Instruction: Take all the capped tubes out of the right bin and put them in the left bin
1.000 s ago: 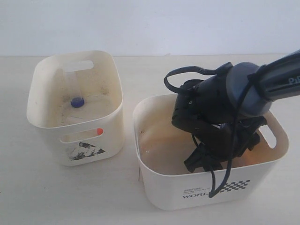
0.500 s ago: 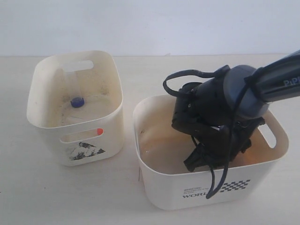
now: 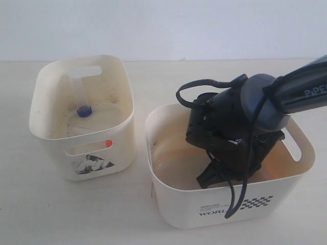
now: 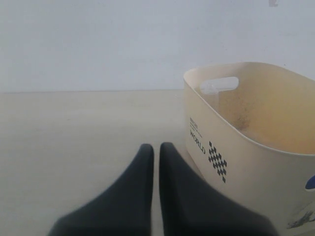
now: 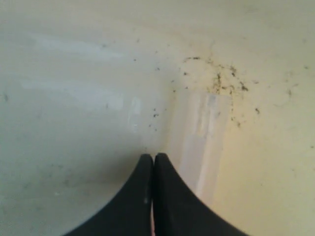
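Compared with one second ago, the right hand (image 3: 207, 179) has shifted slightly leftward inside the right bin (image 3: 173, 201). Its fingers are pressed together, with nothing visible between them. Left hand (image 4: 156, 146): fingers nearly touching, empty, above the surface (image 4: 59, 147). Bins: two. Tubes visible: three, two in the left bin (image 3: 48, 130), namely one blue-capped tube (image 3: 84, 110) and one orange-red-capped tube (image 3: 108, 143) behind the front slot, and one clear tube in the right bin
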Controlling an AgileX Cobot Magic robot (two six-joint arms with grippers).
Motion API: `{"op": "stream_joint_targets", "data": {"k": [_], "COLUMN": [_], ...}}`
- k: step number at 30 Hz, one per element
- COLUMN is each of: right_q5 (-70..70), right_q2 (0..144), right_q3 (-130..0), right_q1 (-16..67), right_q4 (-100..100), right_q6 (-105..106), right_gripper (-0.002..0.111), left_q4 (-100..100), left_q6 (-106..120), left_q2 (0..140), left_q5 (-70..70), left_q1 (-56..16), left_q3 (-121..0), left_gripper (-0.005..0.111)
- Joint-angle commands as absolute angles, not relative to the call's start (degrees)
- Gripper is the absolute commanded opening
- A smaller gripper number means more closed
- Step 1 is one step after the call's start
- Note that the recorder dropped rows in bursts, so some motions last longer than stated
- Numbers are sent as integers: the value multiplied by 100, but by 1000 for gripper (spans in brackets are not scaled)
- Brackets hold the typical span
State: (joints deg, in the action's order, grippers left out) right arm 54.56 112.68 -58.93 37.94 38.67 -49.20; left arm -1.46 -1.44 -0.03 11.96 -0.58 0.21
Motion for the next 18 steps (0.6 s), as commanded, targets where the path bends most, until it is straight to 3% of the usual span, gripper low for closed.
{"op": "stream_joint_targets", "data": {"k": [1, 18], "right_q5": [5839, 5790], "right_q2": [11253, 10407], "right_q3": [-5862, -5895], "right_q1": [3763, 3773], "right_q4": [4047, 4449], "right_q6": [-4944, -5106], "right_gripper": [0, 0], "left_q4": [-110, -110], "left_q6": [-198, -198], "left_q2": [0, 0], "left_q5": [1160, 1160], "left_q1": [-56, -56], "left_q3": [0, 0], "left_gripper": [4, 4]}}
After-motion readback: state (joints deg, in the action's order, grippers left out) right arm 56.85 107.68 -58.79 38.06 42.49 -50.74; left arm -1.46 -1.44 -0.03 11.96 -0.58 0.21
